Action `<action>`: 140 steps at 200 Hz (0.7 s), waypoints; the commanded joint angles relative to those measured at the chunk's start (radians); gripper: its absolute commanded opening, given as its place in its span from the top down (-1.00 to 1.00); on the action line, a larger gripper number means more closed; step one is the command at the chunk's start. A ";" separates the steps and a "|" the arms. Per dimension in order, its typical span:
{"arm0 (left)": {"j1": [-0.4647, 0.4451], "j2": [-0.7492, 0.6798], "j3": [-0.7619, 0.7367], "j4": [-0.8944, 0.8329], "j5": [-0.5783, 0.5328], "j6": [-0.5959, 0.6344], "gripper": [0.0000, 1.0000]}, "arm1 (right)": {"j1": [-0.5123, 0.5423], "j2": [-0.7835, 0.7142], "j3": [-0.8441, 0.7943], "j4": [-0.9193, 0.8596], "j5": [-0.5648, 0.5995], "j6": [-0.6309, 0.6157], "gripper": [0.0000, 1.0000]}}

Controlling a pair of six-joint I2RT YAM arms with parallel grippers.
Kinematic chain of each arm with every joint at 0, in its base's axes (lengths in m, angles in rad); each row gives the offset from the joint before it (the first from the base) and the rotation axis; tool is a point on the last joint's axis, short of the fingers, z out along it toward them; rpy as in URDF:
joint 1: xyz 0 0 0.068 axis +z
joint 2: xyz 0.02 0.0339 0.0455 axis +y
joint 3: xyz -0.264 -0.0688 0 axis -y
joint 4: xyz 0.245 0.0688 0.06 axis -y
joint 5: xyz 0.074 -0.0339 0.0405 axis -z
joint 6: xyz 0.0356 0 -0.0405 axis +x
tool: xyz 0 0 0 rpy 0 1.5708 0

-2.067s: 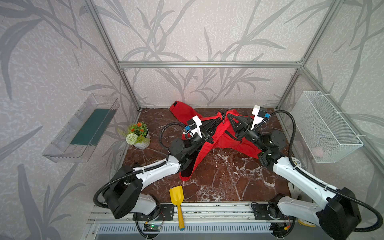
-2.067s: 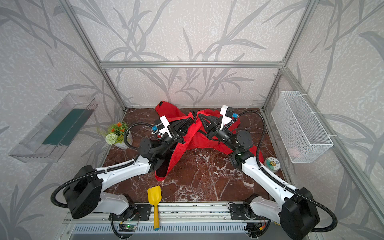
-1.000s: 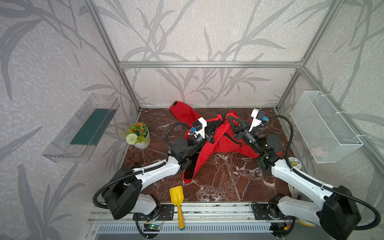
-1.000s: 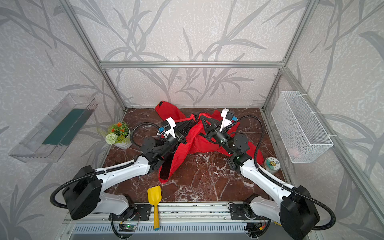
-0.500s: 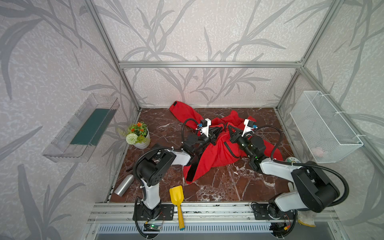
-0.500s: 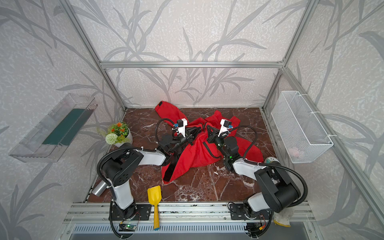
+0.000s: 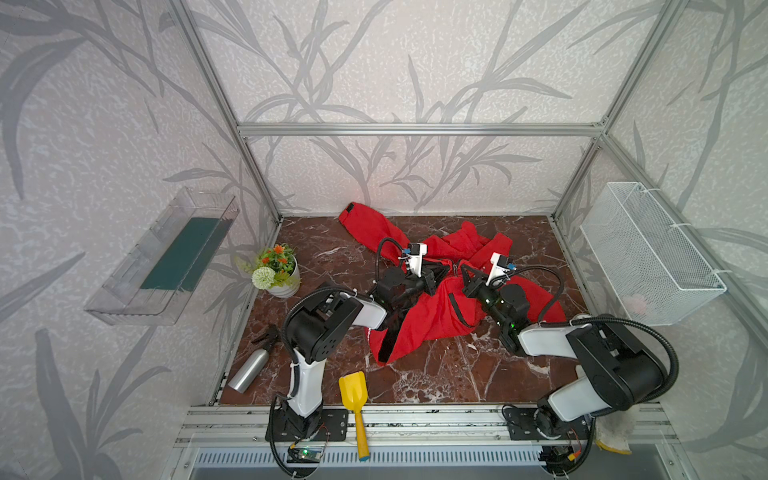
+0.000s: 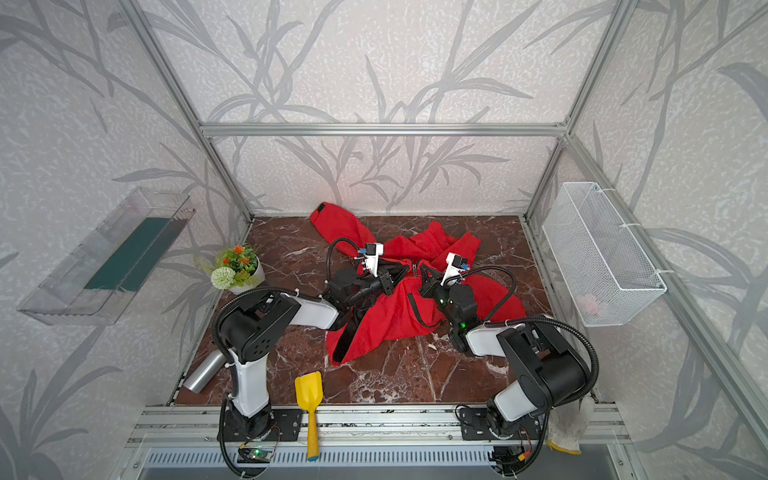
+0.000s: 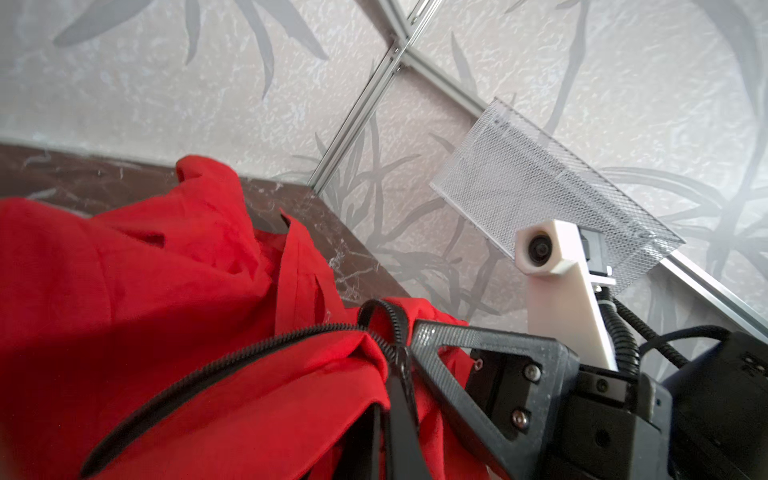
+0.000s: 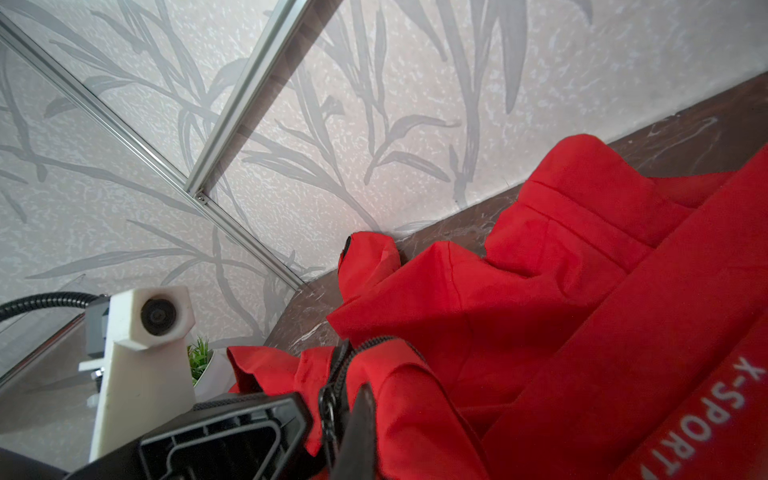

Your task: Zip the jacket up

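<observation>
Left gripper (image 7: 440,273) and right gripper (image 7: 466,274) are clamping jaws on the black front zipper (image 9: 249,358) edges of the bright red fabric jacket (image 7: 428,320); likely aligning them, with mating the ends next.

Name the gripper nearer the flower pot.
Left. In a top view the left gripper, on the jacket, lies right of the pot; the right gripper lies farther right.

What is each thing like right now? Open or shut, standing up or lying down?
jacket, unzipped and crumpled.
left gripper, shut on the jacket's zipper edge.
right gripper, shut on the jacket's zipper edge.
spray bottle, lying on its side.
yellow scoop, lying flat.
flower pot, standing upright.
wire basket, hanging on the wall.
</observation>
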 commanded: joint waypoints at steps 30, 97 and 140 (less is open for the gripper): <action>0.002 -0.051 0.061 -0.341 0.000 -0.135 1.00 | -0.057 -0.103 0.018 -0.058 0.095 0.008 1.00; -0.012 -0.097 0.050 -0.302 -0.059 -0.127 1.00 | -0.060 -0.239 0.060 -0.318 -0.004 -0.005 0.81; 0.003 -0.114 0.042 -0.346 -0.015 -0.115 1.00 | -0.068 -0.249 0.098 -0.375 -0.115 0.028 0.27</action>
